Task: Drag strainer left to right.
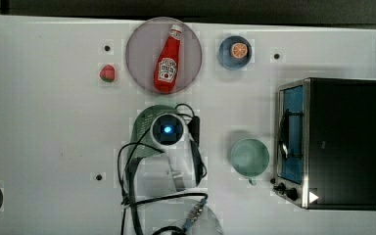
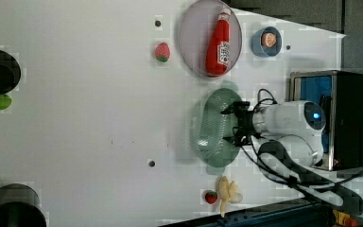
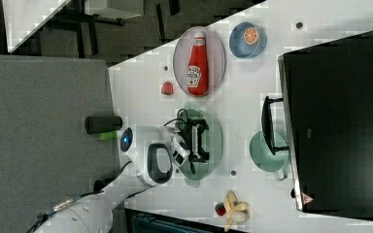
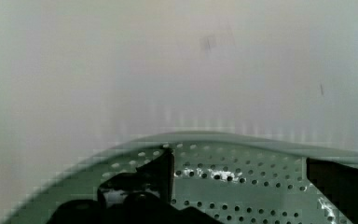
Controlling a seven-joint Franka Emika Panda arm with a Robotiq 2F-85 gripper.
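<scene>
The pale mint-green strainer (image 1: 143,126) lies near the table's middle, mostly under my arm in the top view. In the left view the strainer (image 2: 208,128) shows its oblong dotted bowl, with my gripper (image 2: 231,125) over its right half. The gripper (image 3: 200,141) stands open, and its two black fingers reach down into the strainer (image 3: 216,141). In the wrist view the holed strainer bowl (image 4: 242,156) spreads between the fingers (image 4: 161,170) of the gripper (image 4: 240,186), which hold nothing.
A teal cup (image 1: 249,156) sits at the top view's right of the strainer, just before a toaster oven (image 1: 340,142). A plate (image 1: 142,41) with a ketchup bottle (image 1: 167,61), a strawberry (image 1: 107,73) and a blue bowl (image 1: 226,58) with an orange slice lie beyond. A banana (image 2: 227,193) lies near the edge.
</scene>
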